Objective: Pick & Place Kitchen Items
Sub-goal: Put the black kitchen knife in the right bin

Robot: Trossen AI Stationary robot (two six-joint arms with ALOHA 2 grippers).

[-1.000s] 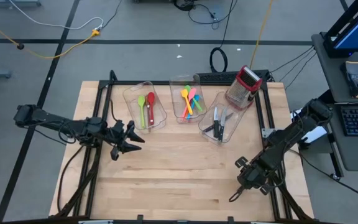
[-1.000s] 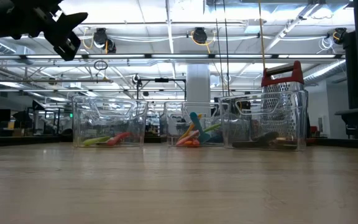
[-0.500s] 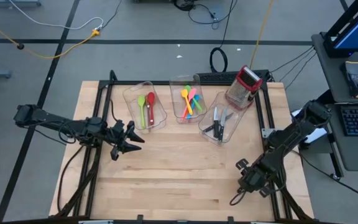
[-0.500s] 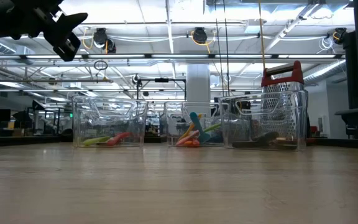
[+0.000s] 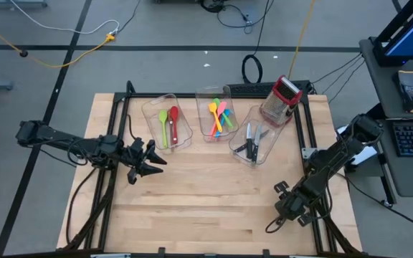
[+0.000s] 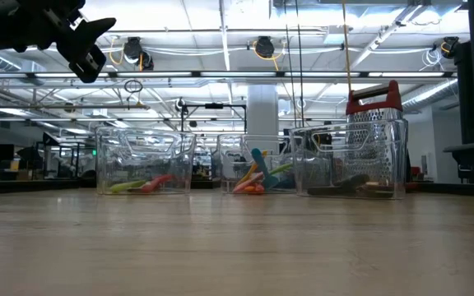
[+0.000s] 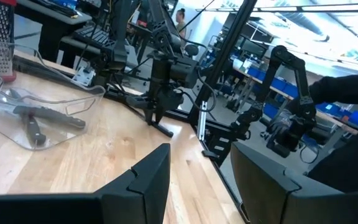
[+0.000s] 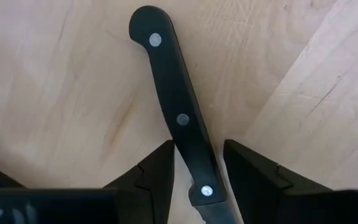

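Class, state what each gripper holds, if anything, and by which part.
Nothing is held. The right gripper straddles the black knife handle near its blade end, a gap showing beside it. The left gripper is open and empty.

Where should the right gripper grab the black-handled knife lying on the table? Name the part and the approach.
Grip the knife by its riveted black handle, coming straight down from above. It lies flat on the wood, and the right gripper already straddles the handle's narrow width, fingers open either side.
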